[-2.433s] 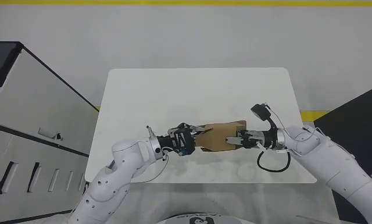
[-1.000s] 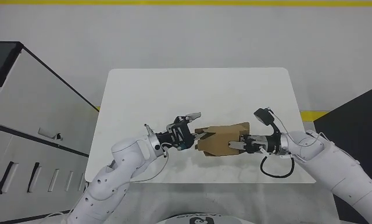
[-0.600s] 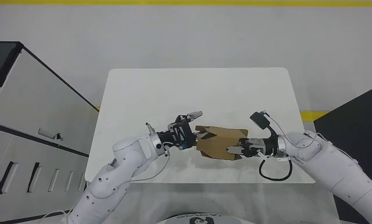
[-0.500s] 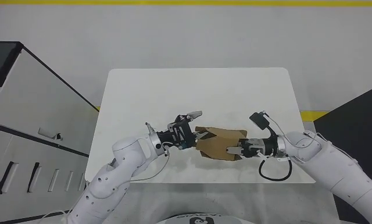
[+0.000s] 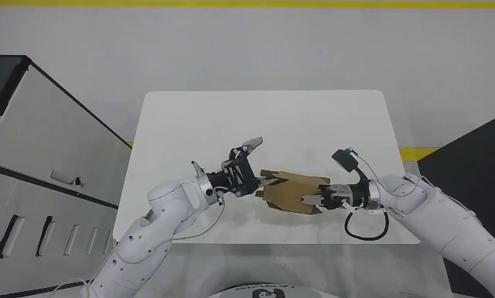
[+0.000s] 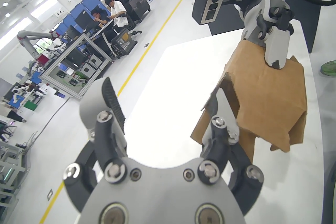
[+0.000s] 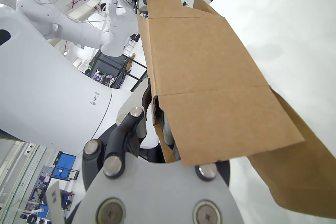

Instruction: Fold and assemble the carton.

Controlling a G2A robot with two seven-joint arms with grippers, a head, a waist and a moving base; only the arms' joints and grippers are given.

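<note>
Carton (image 5: pixel 290 192) brown, creased, partly opened, flaps loose.

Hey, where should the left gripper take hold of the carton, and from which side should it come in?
Probably the thin wall edge at the open end of the carton, approached from the left arm's side. The right gripper clamps the opposite end, and that edge faces the open left gripper, with one finger close beside it.
</note>
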